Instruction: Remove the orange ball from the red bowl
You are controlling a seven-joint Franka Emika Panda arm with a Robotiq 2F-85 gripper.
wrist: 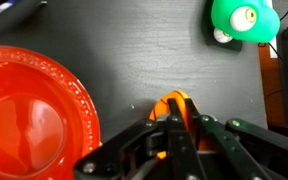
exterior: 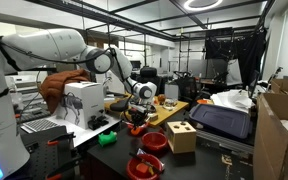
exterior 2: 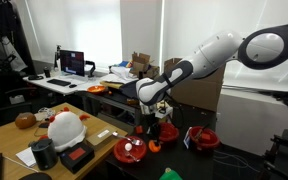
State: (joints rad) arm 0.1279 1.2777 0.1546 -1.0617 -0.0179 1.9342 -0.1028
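Exterior view: gripper (exterior: 137, 108) hung low over dark table (exterior: 104, 160); ball and jaw state unreadable.
Exterior view: gripper (exterior 2: 154, 118) pointed down; ball visible.
Wrist view: claw pinched narrow on orange ball (wrist: 176, 100), outside red bowl (wrist: 29, 110), over bare table; lifted or resting, unclear.
Risk: smooth sphere might squirt from shallow pinch and roll toward green toy (wrist: 242, 20) or back into bowl.

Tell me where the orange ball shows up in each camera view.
Wrist view: ball bottom centre, between the fingers of the claw.
Exterior view: ball an orange speck low centre, just under the claw.
Exterior view: ball visible just beneath the claw.
Shared landmark: the claw.
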